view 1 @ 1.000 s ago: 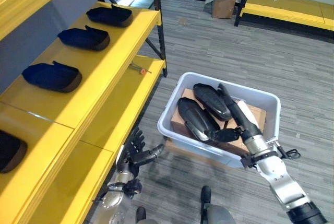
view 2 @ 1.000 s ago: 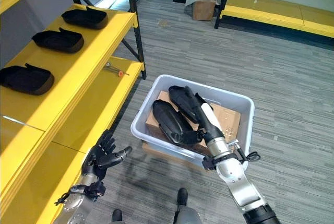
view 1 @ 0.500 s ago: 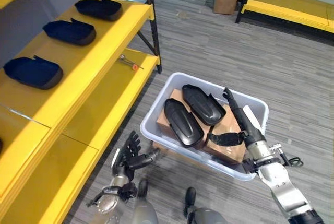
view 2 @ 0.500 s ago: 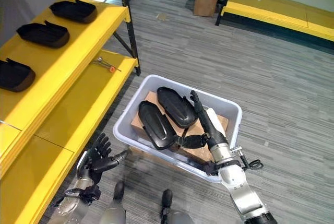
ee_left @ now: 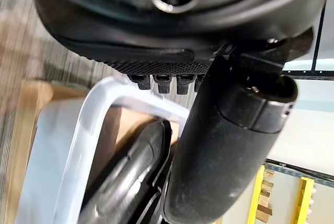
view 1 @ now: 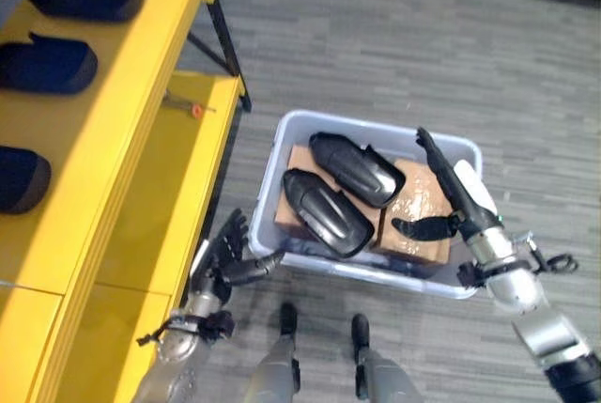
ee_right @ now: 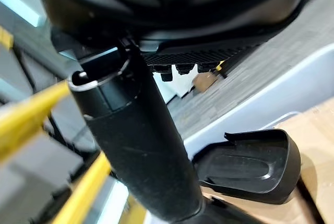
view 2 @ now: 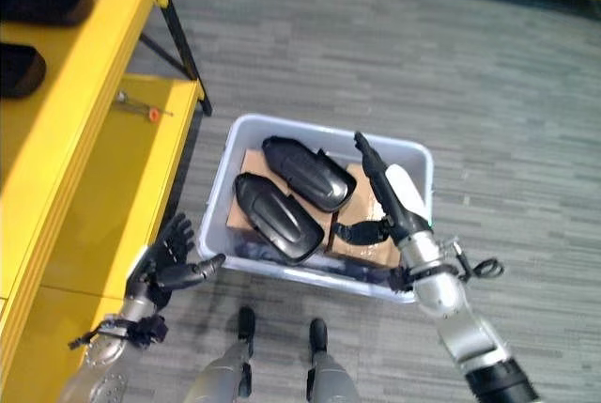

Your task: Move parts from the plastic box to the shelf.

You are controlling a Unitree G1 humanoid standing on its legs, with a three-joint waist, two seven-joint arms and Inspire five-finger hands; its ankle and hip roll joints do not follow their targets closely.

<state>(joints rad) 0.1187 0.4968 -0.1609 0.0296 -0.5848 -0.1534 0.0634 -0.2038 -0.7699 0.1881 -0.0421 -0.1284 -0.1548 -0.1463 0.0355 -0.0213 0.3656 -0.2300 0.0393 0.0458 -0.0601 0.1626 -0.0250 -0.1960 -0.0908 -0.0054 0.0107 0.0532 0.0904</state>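
The plastic box (view 1: 470, 154) sits on the floor (view 1: 376, 37) beside the yellow shelf (view 1: 122, 140), holding two black parts (view 1: 327, 211) side by side on a cardboard base (view 1: 413, 206). The right hand (view 1: 449, 210) reaches over the box's right edge, fingers straight and thumb spread toward the parts, holding nothing. The left hand (view 1: 221, 257) hangs outside the box's near left corner, fingers loosely spread and empty. More black parts (view 1: 47, 63) lie on the shelf's upper level, and a small tool (view 1: 188, 107) near the lower level's far edge.

Legible text and markings: none.
No label, number or sign can be read on any surface.
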